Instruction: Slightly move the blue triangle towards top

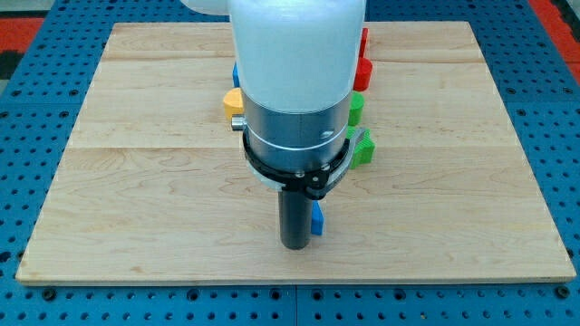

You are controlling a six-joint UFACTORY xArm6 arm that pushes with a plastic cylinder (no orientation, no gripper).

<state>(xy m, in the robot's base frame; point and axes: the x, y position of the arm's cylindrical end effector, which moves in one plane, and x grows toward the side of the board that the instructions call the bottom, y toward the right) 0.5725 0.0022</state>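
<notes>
The arm is hanging straight down over the wooden tabletop, its white and metal body hiding much of the middle. There being no jaws, nothing is clenching: my tip is resting near the view's bottom, touching the blue triangle on its right. Glossy yellow, red and green blocks are peeking out behind, shapes unclear.

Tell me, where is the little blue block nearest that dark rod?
The blue block sits low on the wooden board, near the view's bottom centre, mostly hidden behind the rod, just right of my tip, below the green blocks.
</notes>
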